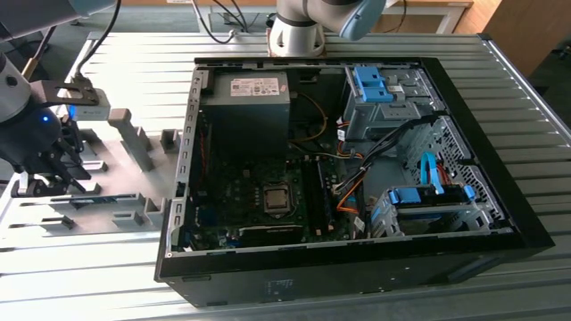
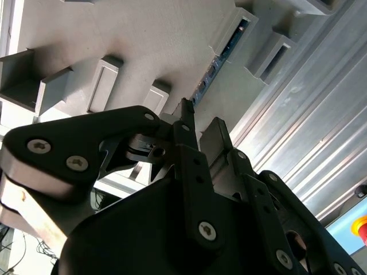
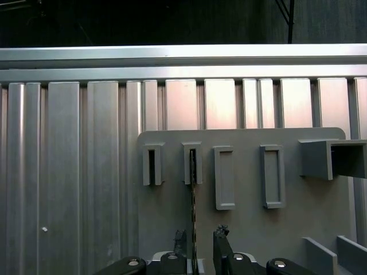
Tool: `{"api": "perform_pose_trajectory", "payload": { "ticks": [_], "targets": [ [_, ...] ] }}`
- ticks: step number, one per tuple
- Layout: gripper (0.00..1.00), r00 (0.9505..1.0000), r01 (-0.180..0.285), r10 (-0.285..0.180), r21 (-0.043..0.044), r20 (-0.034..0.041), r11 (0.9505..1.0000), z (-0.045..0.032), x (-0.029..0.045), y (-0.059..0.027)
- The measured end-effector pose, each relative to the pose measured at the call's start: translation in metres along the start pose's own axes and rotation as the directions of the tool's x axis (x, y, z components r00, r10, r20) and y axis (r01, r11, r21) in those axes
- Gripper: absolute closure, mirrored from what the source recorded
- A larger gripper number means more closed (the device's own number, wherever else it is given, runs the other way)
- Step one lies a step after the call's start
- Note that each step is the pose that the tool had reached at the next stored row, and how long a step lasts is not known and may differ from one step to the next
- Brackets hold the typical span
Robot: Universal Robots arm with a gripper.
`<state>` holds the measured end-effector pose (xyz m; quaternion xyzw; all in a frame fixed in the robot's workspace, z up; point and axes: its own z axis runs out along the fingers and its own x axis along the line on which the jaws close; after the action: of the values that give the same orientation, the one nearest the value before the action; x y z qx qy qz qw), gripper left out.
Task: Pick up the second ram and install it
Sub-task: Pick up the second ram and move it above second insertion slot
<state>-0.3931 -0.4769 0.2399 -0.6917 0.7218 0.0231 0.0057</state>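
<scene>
My pincer (image 3: 200, 236) is released, with its fingers (image 3: 221, 247) spread apart. The second ram (image 3: 193, 195) stands on edge in its slot on the grey fixture plate (image 3: 246, 229). Its near end runs straight into the gap between my fingertips (closer to one finger than the other, and I can't tell if it's touching). So I'm straddling it, not clamping it. A couple of raised slot blocks (image 3: 223, 177) sit just beside the ram, a bit beyond my fingertips. The open computer case (image 1: 357, 167) is well apart from the pincer, off toward the exterior view's right, on the same ribbed metal table (image 1: 134, 60).
</scene>
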Motion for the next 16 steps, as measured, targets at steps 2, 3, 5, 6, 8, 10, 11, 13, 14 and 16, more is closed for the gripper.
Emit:
{"api": "perform_pose_trajectory", "payload": {
  "ticks": [2,3,5,6,8,10,11,13,14,16],
  "targets": [
    [0.68,1.0000,0.000,0.000,0.0000,0.0000,1.0000,0.0001,0.0000,0.0000],
    [0.68,1.0000,0.000,0.000,0.0001,0.0000,1.0000,0.0001,0.0001,0.0000],
    [0.68,1.0000,0.000,0.000,0.0000,-0.0002,1.0000,0.0002,0.0002,-0.0001],
    [0.68,1.0000,0.000,0.000,0.0001,-0.0001,1.0000,0.0006,0.0003,0.0000],
    [0.68,1.0000,0.000,0.000,-0.0001,-0.0002,1.0000,0.0019,0.0006,-0.0001],
    [0.68,1.0000,0.004,-0.004,-0.0007,-0.0003,1.0000,0.0044,0.0009,-0.0002],
    [0.68,1.0000,0.006,-0.006,-0.0010,-0.0004,1.0000,0.0058,0.0010,-0.0002],
    [0.68,1.0000,0.006,-0.006,-0.0010,-0.0004,1.0000,0.0089,0.0012,-0.0003],
    [0.68,1.0000,0.006,-0.006,-0.0010,-0.0004,1.0000,0.0100,0.0012,-0.0003],
    [0.68,1.0000,0.006,-0.006,-0.0012,-0.0005,1.0000,0.0113,0.0013,-0.0004]
  ]
}}
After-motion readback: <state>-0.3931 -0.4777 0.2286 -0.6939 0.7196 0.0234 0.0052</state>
